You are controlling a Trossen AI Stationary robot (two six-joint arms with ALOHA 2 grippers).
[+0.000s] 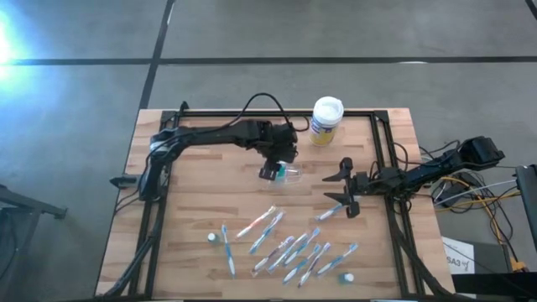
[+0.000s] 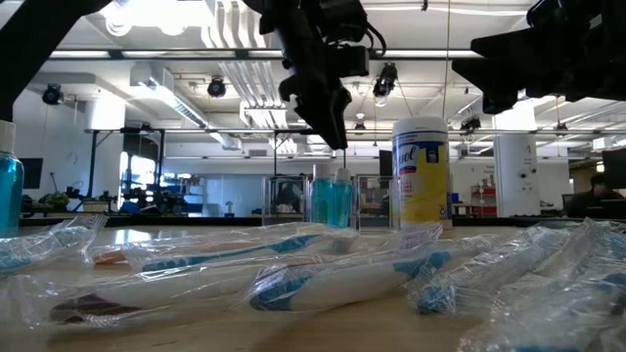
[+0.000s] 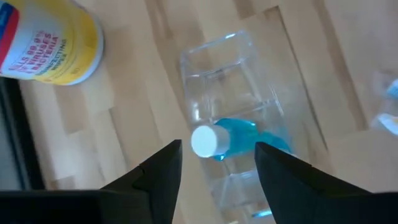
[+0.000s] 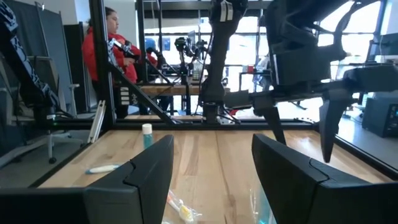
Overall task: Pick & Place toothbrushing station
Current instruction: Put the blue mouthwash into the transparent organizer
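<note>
The left end effector (image 1: 277, 168) hung open just above the clear holder (image 1: 289, 174) near the middle of the tabletop (image 1: 193, 210). The right end effector (image 1: 346, 188) waited open beside it, toothbrushes (image 1: 285, 243) scattered below.

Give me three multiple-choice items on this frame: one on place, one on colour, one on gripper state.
1. Where does the white-lidded canister with the yellow and blue label stand?
A. at the far edge of the wooden table, beyond the left gripper
B. among the wrapped toothbrushes
C. off the table

2. What colour is the liquid in the small white-capped bottle inside the clear plastic holder?
A. pink
B. blue
C. yellow

3. How does the left gripper stand?
A. shut on the canister
B. open above the holder
C. shut on a toothbrush

Answers: 1 A, the high view puts it at the far edge. 2 B, the left wrist view shows blue. 3 B, its fingers flank the bottle with gaps.
</note>
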